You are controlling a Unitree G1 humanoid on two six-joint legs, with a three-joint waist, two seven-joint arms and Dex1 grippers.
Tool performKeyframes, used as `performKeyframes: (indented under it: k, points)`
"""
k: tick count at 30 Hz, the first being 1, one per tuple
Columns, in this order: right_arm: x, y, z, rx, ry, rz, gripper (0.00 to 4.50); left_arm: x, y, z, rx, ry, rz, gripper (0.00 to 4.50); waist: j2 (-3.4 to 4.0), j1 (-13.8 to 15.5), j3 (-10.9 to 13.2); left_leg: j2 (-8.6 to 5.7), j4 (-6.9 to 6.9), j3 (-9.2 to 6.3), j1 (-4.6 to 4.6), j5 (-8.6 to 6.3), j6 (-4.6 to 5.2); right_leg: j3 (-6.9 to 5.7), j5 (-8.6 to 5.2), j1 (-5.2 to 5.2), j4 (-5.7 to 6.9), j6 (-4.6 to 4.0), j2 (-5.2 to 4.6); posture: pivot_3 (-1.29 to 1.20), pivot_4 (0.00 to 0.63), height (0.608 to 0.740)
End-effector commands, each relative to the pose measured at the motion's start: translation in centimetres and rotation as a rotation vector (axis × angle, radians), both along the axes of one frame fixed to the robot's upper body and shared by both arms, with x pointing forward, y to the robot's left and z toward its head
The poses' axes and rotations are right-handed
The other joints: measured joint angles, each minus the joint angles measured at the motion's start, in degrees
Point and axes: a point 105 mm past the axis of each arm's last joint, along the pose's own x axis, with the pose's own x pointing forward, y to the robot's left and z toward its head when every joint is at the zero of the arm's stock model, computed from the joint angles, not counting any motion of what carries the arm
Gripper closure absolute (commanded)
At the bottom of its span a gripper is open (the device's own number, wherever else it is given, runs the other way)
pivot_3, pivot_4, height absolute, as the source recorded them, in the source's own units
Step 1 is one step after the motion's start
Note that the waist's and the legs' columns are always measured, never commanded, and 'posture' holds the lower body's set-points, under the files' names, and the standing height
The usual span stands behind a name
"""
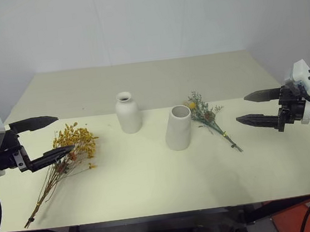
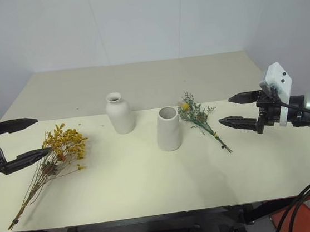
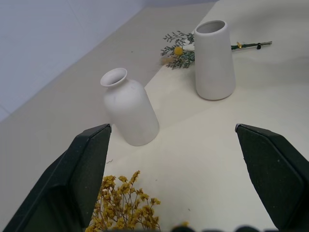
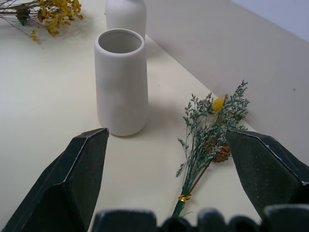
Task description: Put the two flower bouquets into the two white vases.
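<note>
Progress: nothing placed yet, by my reading. Both vases stand upright and empty mid-tabletop (image 1: 152, 189): the bottle-shaped vase (image 1: 128, 113) and, just to its right and a little nearer, the tapered wide-mouthed vase (image 1: 178, 127).

The yellow-orange bouquet (image 1: 69, 151) lies flat on the robot's left part of the tabletop, stems trailing toward the near edge. The grey-green sprig bunch (image 1: 206, 114) lies flat just right of the tapered vase, apart from it.

The left claw (image 1: 41, 140) hangs with jaws wide apart, empty, its lower finger over the yellow blooms; contact cannot be judged. The right claw (image 1: 260, 107) is likewise spread and empty, well clear of the sprig.

Remaining: both grasps, both insertions.

View differences: the right wrist view shows the sprig's gold tie (image 4: 183, 197) and a small brown cone (image 4: 220, 153); the left wrist view looks into the bottle's narrow mouth.
</note>
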Motion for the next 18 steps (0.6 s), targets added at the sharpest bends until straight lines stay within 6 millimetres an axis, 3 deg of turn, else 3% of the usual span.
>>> performKeyframes:
  k: [1,18]
  points:
    - [-0.32,0.29,1.2,0.0,-0.047,0.013,0.0,-0.23,-0.37,1.01,0.011,-0.043,-0.023,0.02,0.0,-0.01,0.0,0.0,0.0,0.0,0.0,0.0,0.0,0.0,0.0,0.0,0.0,0.0,0.0,0.0,0.15,0.74]
    - [-0.61,0.36,1.17,0.01,-0.045,0.002,0.0,0.17,-0.47,1.13,0.004,-0.044,-0.035,0.02,0.0,-0.01,0.0,0.0,0.0,0.04,0.01,0.0,0.0,0.05,0.02,0.0,0.01,0.02,0.0,0.0,0.15,0.74]
